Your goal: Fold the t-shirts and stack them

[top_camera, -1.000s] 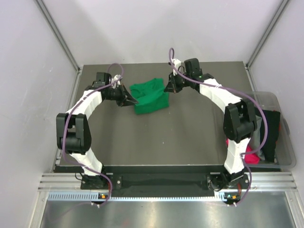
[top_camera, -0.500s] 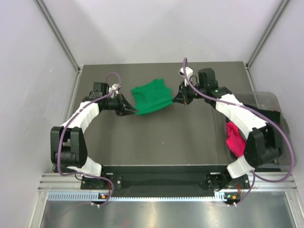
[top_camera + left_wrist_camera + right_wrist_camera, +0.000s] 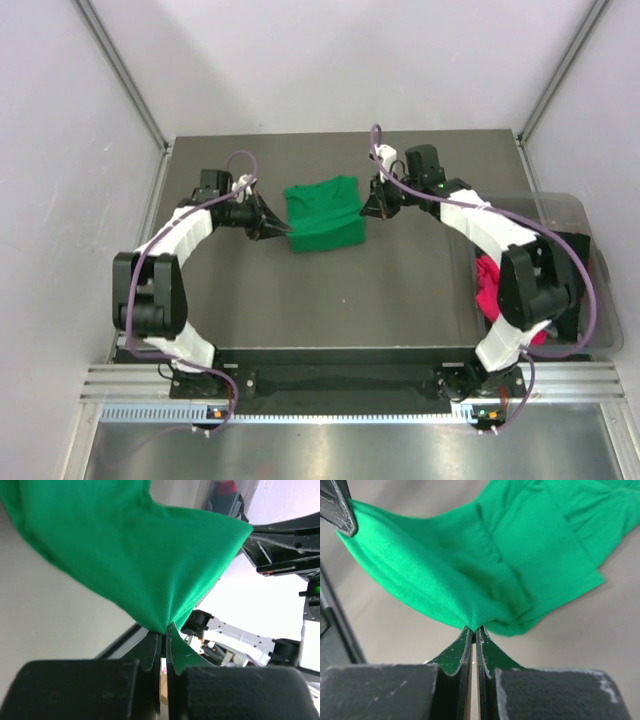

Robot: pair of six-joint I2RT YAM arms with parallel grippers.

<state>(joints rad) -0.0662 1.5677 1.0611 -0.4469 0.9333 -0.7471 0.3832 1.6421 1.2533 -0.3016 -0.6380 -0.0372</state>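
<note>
Dark grey table top (image 3: 330, 300) is seen beneath both pairs of fingers. A bright green t-shirt (image 3: 322, 214), partly folded, is stretched between them. Its left edge is pinched at the tips of the left gripper (image 3: 163, 632) and its right edge at the tips of the right gripper (image 3: 472, 630). From each pinch the cloth is fanned out, away from the fingers. A clear bin (image 3: 585, 215) is set well to the right of the right fingers, with a magenta-pink t-shirt (image 3: 490, 285) draped at its wall. Both pairs of jaws are clamped tight on green fabric.
</note>
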